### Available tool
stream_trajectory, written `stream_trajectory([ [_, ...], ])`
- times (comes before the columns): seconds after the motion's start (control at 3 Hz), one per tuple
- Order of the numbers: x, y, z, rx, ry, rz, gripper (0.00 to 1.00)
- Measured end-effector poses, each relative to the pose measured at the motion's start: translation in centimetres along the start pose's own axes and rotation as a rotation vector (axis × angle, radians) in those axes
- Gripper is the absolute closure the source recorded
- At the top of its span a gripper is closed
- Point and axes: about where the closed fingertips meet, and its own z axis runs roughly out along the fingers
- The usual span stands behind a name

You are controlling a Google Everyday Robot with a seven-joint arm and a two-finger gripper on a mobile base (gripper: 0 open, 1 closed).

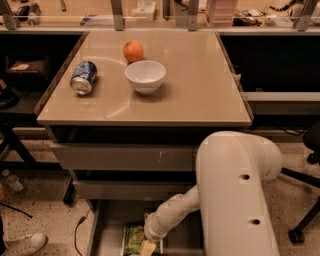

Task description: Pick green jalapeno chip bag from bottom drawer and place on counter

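Observation:
The green jalapeno chip bag [133, 239] lies flat in the open bottom drawer [107, 226], at the frame's lower edge. My gripper [148, 246] reaches down into that drawer at the bag's right edge, partly cut off by the frame. The white arm [235, 200] bends down from the right in front of the drawer unit. The beige counter [190, 85] tops the unit above.
On the counter sit a blue can [83, 77] lying on its side, a white bowl [145, 76] and an orange [133, 51]. Two closed grey drawer fronts [120, 157] sit above the open drawer. A cluttered shelf [220, 12] runs behind. An office chair base [300, 220] stands at right.

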Motion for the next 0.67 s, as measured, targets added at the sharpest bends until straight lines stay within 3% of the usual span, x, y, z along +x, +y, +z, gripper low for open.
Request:
stream_trajectory([
  [0.67,-0.1,-1.4,4.4,0.008,0.003,-0.040,0.00],
])
